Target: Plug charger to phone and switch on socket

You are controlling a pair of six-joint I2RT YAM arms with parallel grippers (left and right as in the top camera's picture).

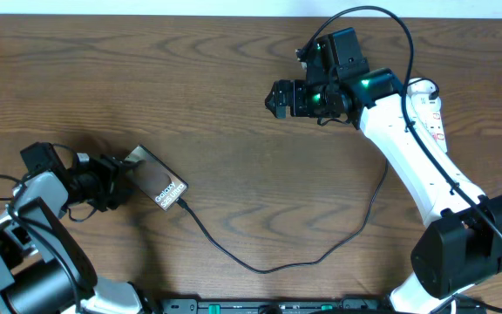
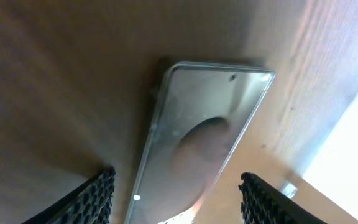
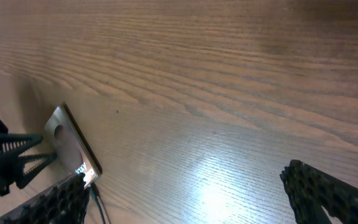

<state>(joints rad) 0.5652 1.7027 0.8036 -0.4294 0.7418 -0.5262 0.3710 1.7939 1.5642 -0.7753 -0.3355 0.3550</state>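
The phone (image 1: 158, 181) lies flat on the wooden table at the left, "Galaxy" lettering toward its lower-right end. It fills the left wrist view (image 2: 201, 134) and shows small in the right wrist view (image 3: 72, 144). The charger cable (image 1: 268, 269) runs from the phone's lower-right end in a long curve toward the right arm. Its plug tip (image 1: 182, 203) sits against that end of the phone. My left gripper (image 1: 122, 181) (image 2: 176, 177) is open, its fingers on either side of the phone's near end. My right gripper (image 1: 275, 98) (image 3: 185, 180) is open and empty above bare table. The socket (image 1: 432, 109) lies at the far right, partly behind the right arm.
A thick black robot cable (image 1: 382, 13) loops above the right arm. The left arm's base and cables (image 1: 7, 218) fill the lower-left corner. The table's far edge (image 1: 234, 7) runs along the top.
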